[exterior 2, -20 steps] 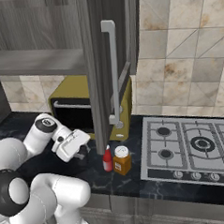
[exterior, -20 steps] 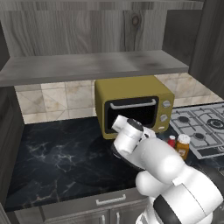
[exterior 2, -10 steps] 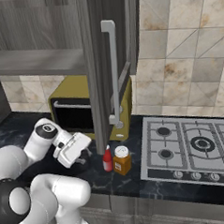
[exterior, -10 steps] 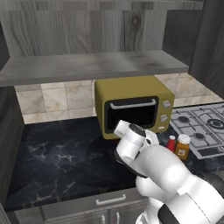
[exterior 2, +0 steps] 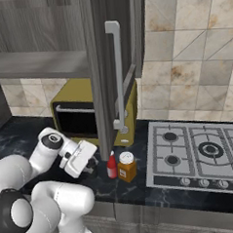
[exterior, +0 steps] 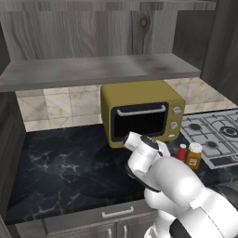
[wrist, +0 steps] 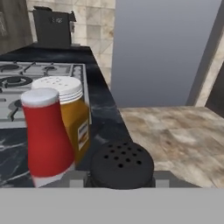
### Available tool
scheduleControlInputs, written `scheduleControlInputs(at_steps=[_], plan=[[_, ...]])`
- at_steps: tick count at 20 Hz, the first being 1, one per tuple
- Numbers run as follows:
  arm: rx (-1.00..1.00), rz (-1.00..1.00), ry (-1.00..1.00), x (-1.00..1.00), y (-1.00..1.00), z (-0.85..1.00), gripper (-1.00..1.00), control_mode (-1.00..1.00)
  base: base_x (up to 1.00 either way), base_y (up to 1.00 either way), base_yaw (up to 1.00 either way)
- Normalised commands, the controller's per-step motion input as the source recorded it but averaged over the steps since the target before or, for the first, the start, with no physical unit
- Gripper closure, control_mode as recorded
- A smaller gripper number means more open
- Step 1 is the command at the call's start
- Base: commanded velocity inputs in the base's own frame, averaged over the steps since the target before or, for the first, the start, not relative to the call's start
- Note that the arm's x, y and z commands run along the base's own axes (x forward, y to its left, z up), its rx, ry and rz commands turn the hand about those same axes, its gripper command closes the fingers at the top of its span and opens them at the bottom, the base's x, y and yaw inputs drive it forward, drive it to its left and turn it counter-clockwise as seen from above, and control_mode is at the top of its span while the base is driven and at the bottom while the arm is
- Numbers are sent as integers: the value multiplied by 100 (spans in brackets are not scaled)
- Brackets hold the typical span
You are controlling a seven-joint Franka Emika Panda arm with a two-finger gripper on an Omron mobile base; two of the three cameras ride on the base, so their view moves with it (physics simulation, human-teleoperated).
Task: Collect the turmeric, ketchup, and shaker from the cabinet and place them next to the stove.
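Note:
The black shaker (wrist: 122, 162), its top dotted with holes, sits between my fingertips, and my gripper (wrist: 120, 180) is shut on it. In the right base view my gripper (exterior 2: 90, 163) hangs low over the dark counter, just left of the ketchup (exterior 2: 111, 166). The red ketchup (wrist: 46, 135) and the orange turmeric jar (wrist: 72, 113) stand upright, touching each other, close to the shaker. Both stand at the stove's (exterior 2: 199, 152) left edge; the left base view shows ketchup (exterior: 181, 151), turmeric (exterior: 194, 155) and stove (exterior: 216, 135). The cabinet shelf (exterior: 93, 72) is bare above.
A yellow-olive microwave (exterior: 142, 111) stands on the black marble counter (exterior: 60, 162) under the shelf. The open cabinet door (exterior 2: 103, 65) with its white handle (exterior 2: 117, 79) hangs above the bottles. A dark appliance (wrist: 52, 26) stands beyond the stove.
My hand has come down a little toward the counter, still holding the shaker, and closer to the ketchup. The bottles have not moved.

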Motion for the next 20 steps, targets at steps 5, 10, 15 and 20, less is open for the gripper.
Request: scheduleControlInputs(at_steps=[5,10,15,20], plan=[[0,0,0,16,0,-20,100,-100,0,0,0],[0,0,0,20,0,-16,100,-100,0,0,0],[0,0,0,16,0,-17,100,-100,0,0,0],[0,0,-1,13,0,-17,100,-100,0,0,0]])
